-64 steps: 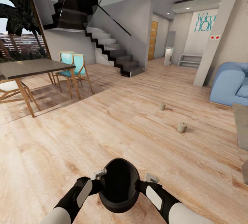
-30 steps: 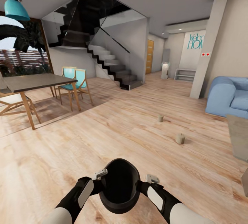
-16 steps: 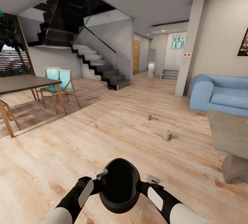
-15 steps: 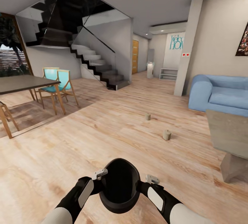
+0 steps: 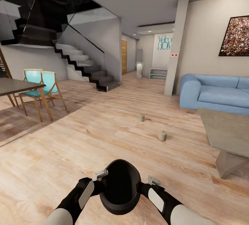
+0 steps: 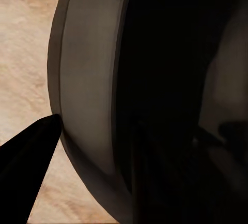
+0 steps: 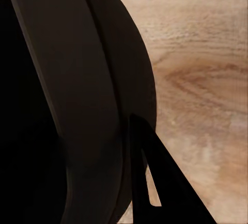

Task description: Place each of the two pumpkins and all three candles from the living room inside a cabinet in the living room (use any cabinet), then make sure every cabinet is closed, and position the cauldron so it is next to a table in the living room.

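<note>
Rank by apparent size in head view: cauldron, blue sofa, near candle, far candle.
1. blue sofa
2. cauldron, inflated by nearness
3. near candle
4. far candle, slightly smaller; distance probably explains that.

White forearms, black wrists, grey panels

Head view aimed forward and down across floor, wrist views pressed close against cauldron, floor shared.

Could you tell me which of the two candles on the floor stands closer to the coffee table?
The nearer candle, lower right of the pair; the other candle stands farther back, away from the coffee table.
</note>
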{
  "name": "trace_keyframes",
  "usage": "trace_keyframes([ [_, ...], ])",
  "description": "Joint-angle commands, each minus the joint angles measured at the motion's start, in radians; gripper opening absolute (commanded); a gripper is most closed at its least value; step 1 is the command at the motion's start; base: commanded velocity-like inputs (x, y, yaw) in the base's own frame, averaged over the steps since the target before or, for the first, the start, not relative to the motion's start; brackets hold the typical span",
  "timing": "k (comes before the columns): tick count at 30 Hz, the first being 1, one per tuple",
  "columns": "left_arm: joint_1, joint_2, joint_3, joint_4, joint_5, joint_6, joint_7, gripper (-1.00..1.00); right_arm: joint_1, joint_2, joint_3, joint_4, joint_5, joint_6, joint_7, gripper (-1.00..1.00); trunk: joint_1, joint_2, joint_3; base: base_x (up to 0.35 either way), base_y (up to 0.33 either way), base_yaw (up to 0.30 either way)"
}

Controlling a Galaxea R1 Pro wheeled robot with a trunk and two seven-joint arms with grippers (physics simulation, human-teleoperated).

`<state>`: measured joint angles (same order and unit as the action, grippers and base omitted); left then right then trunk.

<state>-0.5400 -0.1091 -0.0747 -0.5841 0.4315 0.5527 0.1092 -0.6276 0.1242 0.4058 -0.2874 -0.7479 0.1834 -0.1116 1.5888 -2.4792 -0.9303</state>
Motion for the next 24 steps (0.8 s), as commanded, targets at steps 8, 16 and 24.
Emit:
trace_keyframes([
  [8, 0.000, 0.036, -0.004, -0.001, 0.007, 0.004, 0.010, -1.00, -0.001, -0.001, 0.000, -0.084, -0.012, -0.007, -0.002, -1.00, 0.000, -0.001, -0.001, 0.265, 0.219, -0.044],
  [16, 0.000, 0.036, -0.004, -0.001, 0.007, 0.004, 0.010, -1.00, -0.001, -0.001, -0.001, -0.084, -0.013, -0.006, -0.001, -1.00, 0.000, -0.001, -0.001, 0.272, 0.174, -0.263],
  [24, 0.000, 0.037, -0.004, -0.002, 0.007, 0.004, 0.010, -1.00, -0.001, -0.001, -0.001, -0.084, -0.013, -0.005, -0.001, -1.00, 0.000, -0.001, -0.001, 0.076, 0.019, -0.285],
])
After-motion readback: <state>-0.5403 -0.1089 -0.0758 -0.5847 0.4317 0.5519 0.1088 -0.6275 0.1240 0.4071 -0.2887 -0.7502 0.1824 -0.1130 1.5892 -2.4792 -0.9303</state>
